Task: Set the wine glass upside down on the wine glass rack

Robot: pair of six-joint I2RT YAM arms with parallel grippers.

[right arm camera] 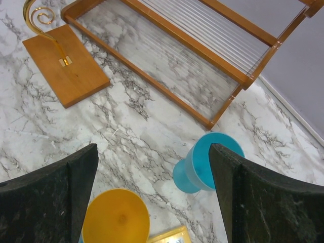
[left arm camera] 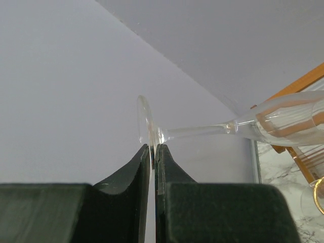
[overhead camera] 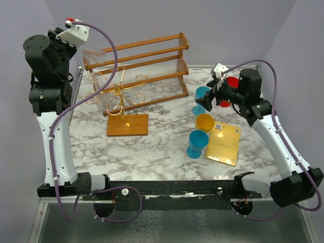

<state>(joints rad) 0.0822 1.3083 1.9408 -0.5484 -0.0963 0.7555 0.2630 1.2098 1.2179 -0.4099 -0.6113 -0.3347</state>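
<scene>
My left gripper [left arm camera: 153, 147] is shut on the foot of a clear wine glass [left arm camera: 202, 131], which lies sideways with its bowl pointing right. In the top view the left gripper [overhead camera: 81, 44] is raised high at the back left, and the glass [overhead camera: 95, 53] hangs above and behind the rack. The wine glass rack [overhead camera: 117, 93] is a gold wire stand on an orange-brown wooden base [overhead camera: 127, 125]. Its base also shows in the right wrist view [right arm camera: 63, 66]. My right gripper [right arm camera: 153, 149] is open and empty, above the cups on the right [overhead camera: 211, 93].
A two-tier wooden slatted shelf [overhead camera: 144, 61] stands behind the rack. On the right are two blue cups [overhead camera: 197, 143] [right arm camera: 205, 167], a yellow cup [overhead camera: 204, 122], a red cup [overhead camera: 231, 85] and a flat yellow packet [overhead camera: 223, 144]. Walls close off the back and sides.
</scene>
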